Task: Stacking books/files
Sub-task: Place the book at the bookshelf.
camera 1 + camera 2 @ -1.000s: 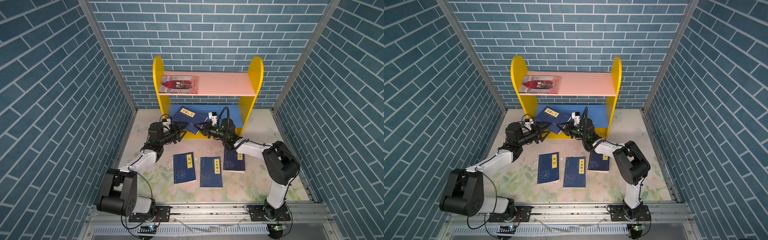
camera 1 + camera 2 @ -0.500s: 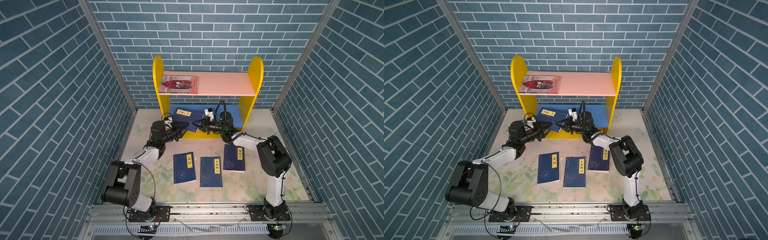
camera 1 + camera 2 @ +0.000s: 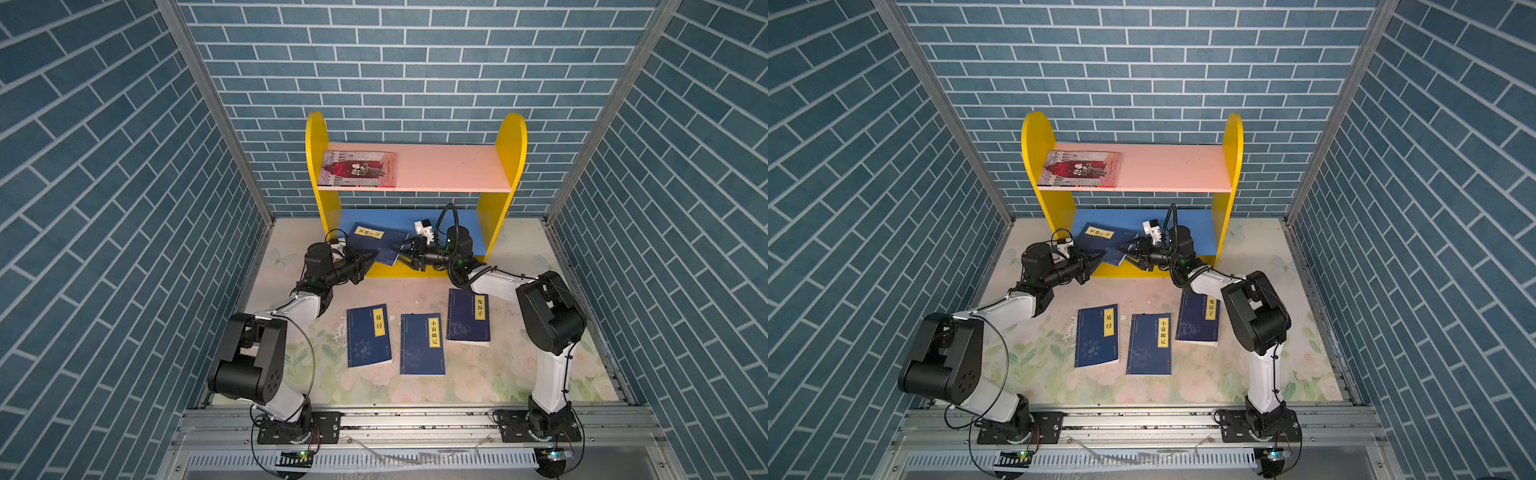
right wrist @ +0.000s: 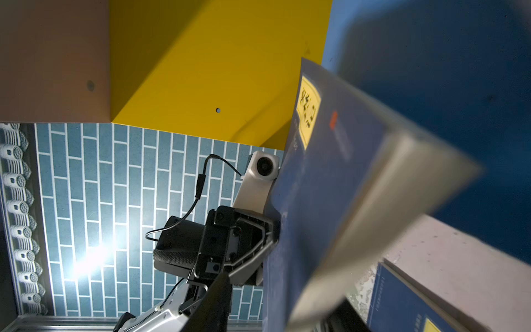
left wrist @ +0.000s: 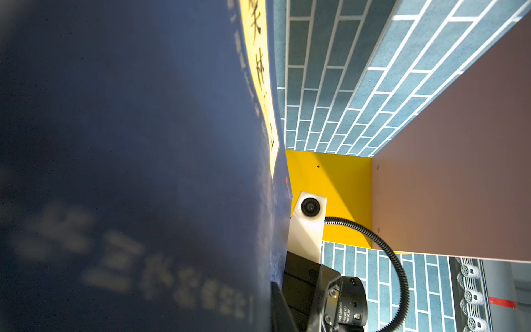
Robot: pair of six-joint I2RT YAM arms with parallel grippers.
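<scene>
The left gripper (image 3: 372, 257) is clamped on the near corner of a navy book (image 3: 368, 237). That book sits askew in the bottom bay of the shelf (image 3: 513, 166), over the blue board (image 3: 473, 224) (whether it rests there or hangs clear I cannot tell), and the right gripper (image 3: 402, 254) stands with jaws apart at its opposite edge. The red book (image 3: 359, 169) lies flat at the left end of the pink top board (image 3: 449, 170), and three other navy books (image 3: 369, 336) (image 3: 422, 344) (image 3: 468, 316) lie side by side on the table (image 3: 519, 374) before the shelf.
</scene>
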